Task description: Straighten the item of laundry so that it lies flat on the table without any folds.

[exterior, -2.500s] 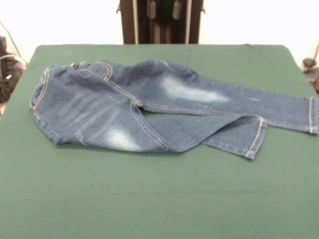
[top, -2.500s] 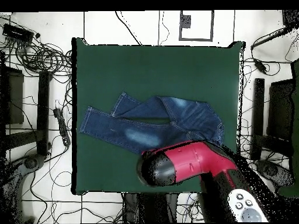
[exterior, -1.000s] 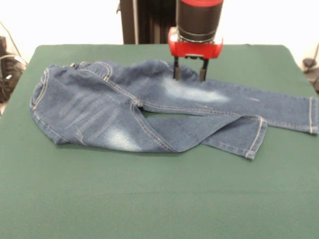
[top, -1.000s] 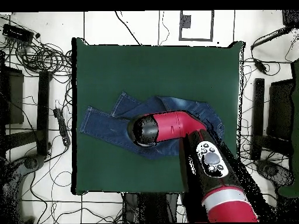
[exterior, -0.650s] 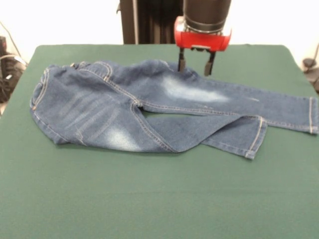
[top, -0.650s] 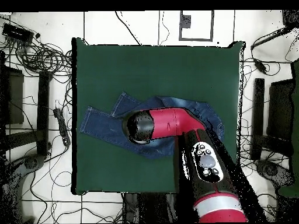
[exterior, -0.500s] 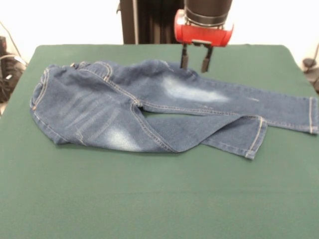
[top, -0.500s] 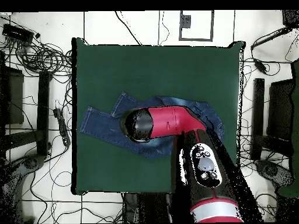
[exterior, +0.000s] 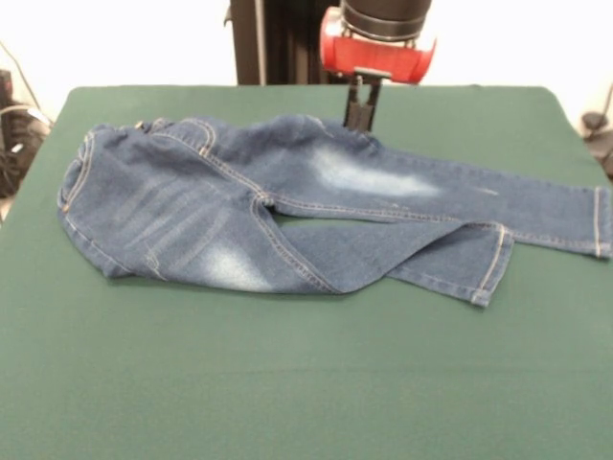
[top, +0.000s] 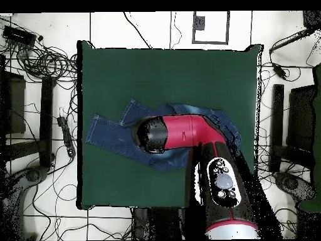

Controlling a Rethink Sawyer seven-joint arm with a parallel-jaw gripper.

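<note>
The item of laundry, a small pair of blue jeans with faded whitish patches, lies across the green table. Its waistband is at the left in the front view. The far leg stretches to the right edge, and the near leg also points right but ends short of it. My gripper hangs just above the jeans' far edge, over the upper thigh, touching nothing that I can see. In the overhead view the red arm covers the middle of the jeans and hides the gripper.
The far leg's cuff lies close to the table's right edge in the front view. Bare green cloth surrounds the jeans. Cables and dark equipment lie on the floor around the table.
The arm came in over the jeans, then the gripper rose a little, shifted slightly and turned about its axis. The jeans have not moved.
</note>
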